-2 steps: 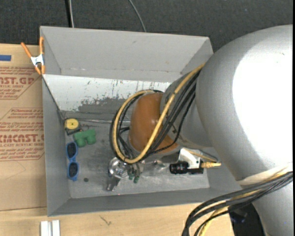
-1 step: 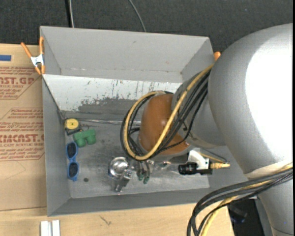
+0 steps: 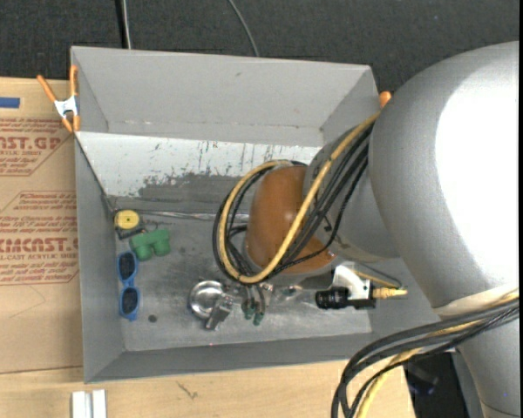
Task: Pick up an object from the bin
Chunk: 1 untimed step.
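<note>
Left wall of the bin (image 3: 91,268): blue sunglasses (image 3: 127,284) lie just beside it, with a yellow disc (image 3: 126,221) and a green block (image 3: 151,244) near them. Front centre: a shiny metal piece (image 3: 207,300) lies just left of the gripper (image 3: 253,307), which sits low at the floor under the orange wrist cover (image 3: 279,216). Whether the gripper is spread or closed cannot be told. Step judged: positioning for a grasp. Next move: centre on the metal piece, close, lift straight up. Open floor lies toward the back; the front wall is near.
</note>
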Tool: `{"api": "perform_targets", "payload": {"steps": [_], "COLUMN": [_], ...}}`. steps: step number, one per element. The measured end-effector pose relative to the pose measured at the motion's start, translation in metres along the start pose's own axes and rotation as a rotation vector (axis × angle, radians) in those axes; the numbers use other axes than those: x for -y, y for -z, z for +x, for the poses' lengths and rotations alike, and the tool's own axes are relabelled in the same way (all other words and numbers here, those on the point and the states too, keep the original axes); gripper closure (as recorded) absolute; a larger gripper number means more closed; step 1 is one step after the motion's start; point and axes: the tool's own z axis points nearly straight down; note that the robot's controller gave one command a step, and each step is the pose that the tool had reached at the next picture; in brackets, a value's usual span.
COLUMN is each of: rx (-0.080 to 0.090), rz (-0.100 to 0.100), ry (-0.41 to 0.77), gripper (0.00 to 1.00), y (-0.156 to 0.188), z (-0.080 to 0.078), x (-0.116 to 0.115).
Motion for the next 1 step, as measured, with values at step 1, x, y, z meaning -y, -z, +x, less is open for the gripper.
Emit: {"api": "perform_targets", "payload": {"steps": [1], "rx": [-0.006], "rz": [0.008], "ry": [0.001], "gripper": [1.0], "y": [0.0292], "z": [-0.0004], "x": [-0.0012]}}
